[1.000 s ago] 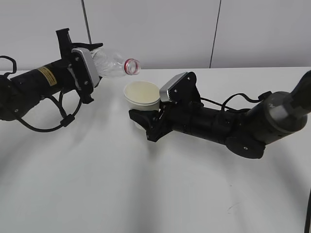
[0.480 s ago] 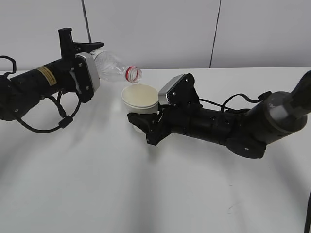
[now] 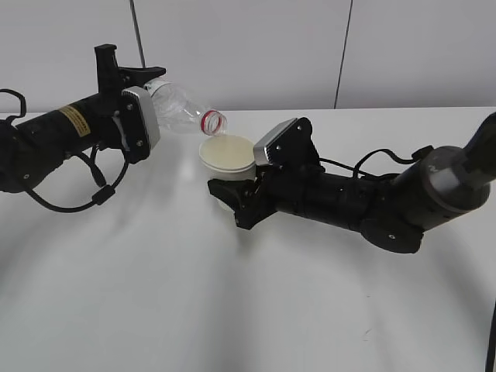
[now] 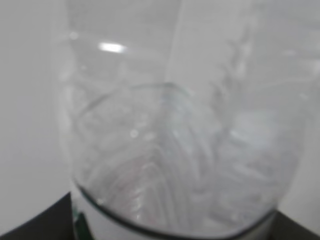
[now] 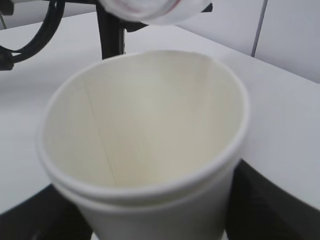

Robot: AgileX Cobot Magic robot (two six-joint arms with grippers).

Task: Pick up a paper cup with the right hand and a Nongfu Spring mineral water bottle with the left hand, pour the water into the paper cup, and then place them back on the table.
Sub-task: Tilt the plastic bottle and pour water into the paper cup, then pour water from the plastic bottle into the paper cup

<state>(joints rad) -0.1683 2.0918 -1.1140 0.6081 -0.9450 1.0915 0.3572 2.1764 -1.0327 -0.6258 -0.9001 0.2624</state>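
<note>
The right hand reaches in low over the white table and pinches the paper cup around its middle, holding it up off the table. The cup is open at the top and looks cream inside. Just behind and above it, the water bottle tips down, its red neck ring right over the cup's rim. The left hand squeezes the bottle's body. A yellow label sits on that arm, too small to read.
</note>
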